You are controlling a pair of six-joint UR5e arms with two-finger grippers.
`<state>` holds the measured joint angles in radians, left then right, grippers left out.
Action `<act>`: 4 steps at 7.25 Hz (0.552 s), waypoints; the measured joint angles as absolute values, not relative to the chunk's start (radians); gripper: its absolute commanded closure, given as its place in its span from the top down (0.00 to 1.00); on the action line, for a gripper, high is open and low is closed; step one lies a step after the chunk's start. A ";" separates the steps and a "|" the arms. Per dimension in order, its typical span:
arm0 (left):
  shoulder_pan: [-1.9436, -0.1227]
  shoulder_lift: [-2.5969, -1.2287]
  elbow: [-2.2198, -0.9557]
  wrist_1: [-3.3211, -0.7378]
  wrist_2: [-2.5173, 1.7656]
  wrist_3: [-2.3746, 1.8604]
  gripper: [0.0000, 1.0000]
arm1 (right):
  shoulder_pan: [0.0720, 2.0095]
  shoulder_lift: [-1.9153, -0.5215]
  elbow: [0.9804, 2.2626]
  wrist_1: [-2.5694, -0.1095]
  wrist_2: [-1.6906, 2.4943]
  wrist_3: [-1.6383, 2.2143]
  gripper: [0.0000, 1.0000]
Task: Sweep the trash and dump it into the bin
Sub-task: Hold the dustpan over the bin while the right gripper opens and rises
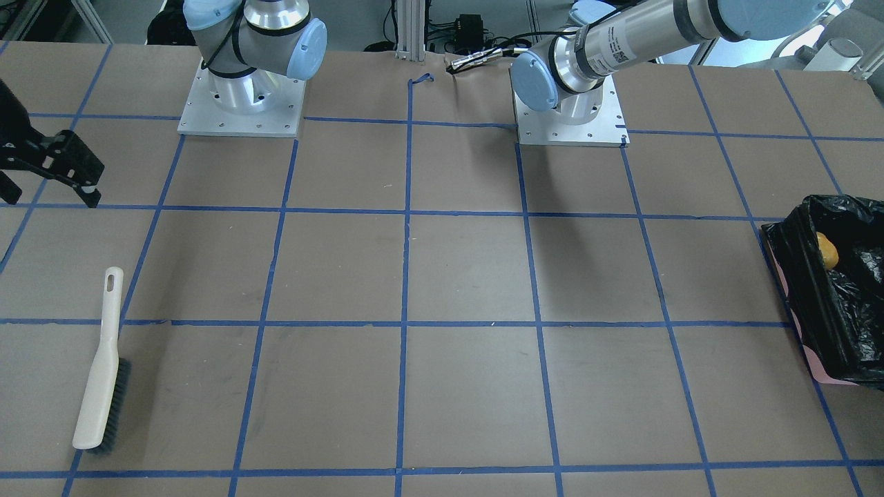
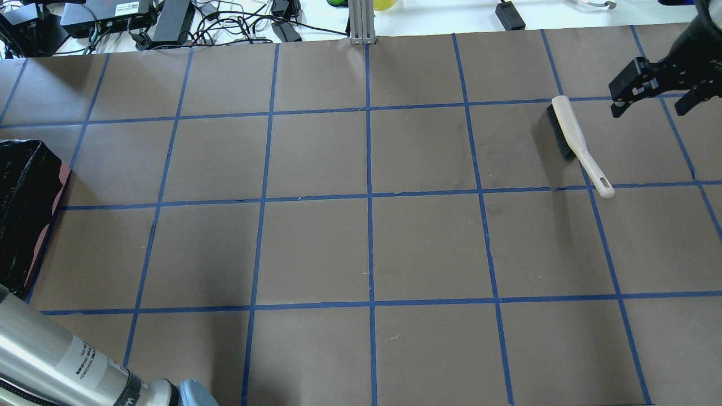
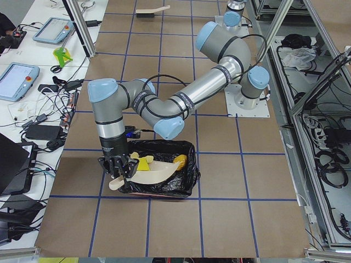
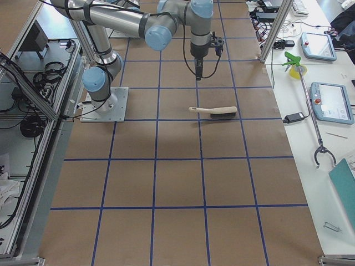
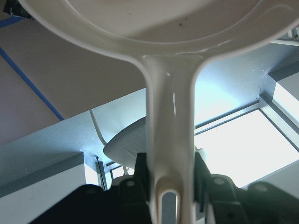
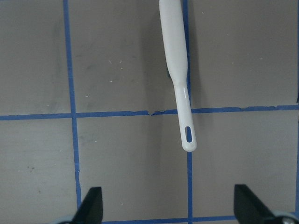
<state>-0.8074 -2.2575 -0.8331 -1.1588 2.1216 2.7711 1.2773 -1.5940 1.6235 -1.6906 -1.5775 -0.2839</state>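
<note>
Black crinkly plastic lines the bin [image 3: 184, 175], which stands at the end of the counter [image 2: 366, 248] on the robot's left side, with a pink edge showing at its base. The left hand [image 3: 118, 167] hangs over the end of the bin away from the robot's bases. Its fingers [image 5: 140, 175] are closed tight on the handle of the beige dustpan [image 3: 151, 175], whose scoop reaches across the open bag. In the wrist view the handle is clamped between both fingers and the scoop spreads out beyond them. A glossy brown-yellow lump [image 3: 180, 160] lies inside the bin toward the robot's side, and it also shows from the front. A yellow-green wedge [image 3: 141, 161] sits just beside the scoop; whether it rests on the scoop or on the bag cannot be told. At the counter's other end, well apart from the bin, the right hand [image 2: 651, 104] hovers above the surface. Its fingertips [image 6: 91, 207] are spread wide and hold nothing. The beige brush [image 2: 575, 141] lies flat on the counter near that hand, touching neither fingertip, its dark bristles on one side and its holed handle end pointing toward the hand
</note>
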 measured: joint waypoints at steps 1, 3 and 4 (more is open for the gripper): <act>-0.812 -2.232 -0.895 -1.100 2.128 2.770 0.00 | 1.339 -1.604 1.619 -1.689 -1.596 -0.223 1.00; -0.814 -2.170 -1.025 -0.988 2.129 2.775 0.00 | 1.428 -1.608 1.617 -1.690 -1.620 -0.130 1.00; -0.814 -2.141 -1.076 -0.955 2.128 2.781 0.00 | 1.445 -1.607 1.617 -1.688 -1.620 -0.119 1.00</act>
